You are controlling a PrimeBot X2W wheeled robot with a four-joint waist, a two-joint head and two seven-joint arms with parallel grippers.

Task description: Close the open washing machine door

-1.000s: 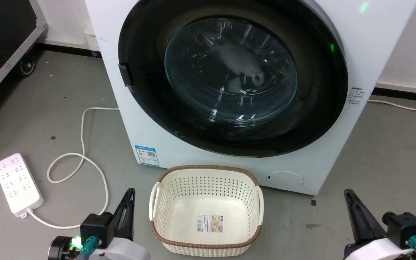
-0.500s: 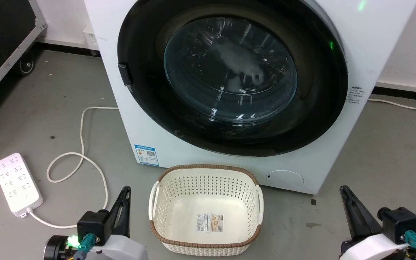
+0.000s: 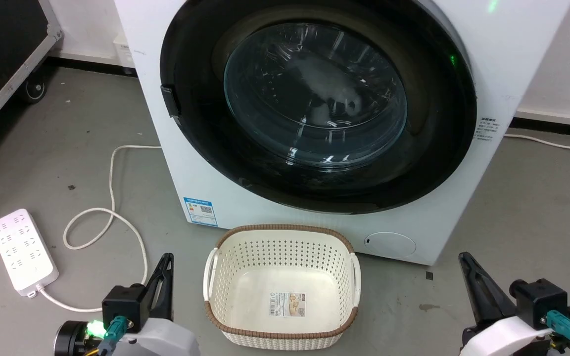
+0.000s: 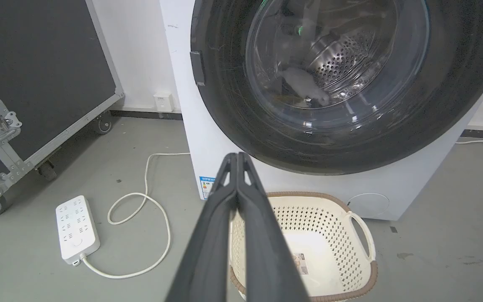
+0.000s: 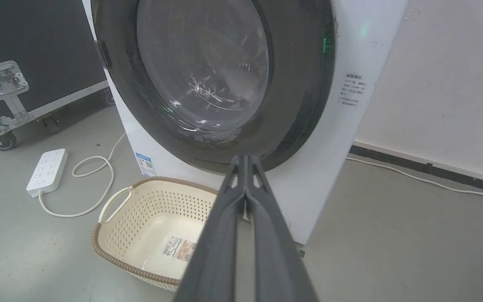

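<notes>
Washing machine door (image 3: pixel 314 99) looks flush, likely latched. Left tool (image 3: pixel 167 258) and right tool (image 3: pixel 463 257) both pinched together, empty; if unsure, press rim squarely.

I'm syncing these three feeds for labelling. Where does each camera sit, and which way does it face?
Head: on the head, looking forward and down at the door and basket; left gripper lower left, right gripper lower right.
Left wrist: on the left arm, looking along its shut fingers at the door's left side.
Right wrist: on the right arm, looking along its shut fingers at the door from the right.
Shared: all show basket and power strip.
</notes>
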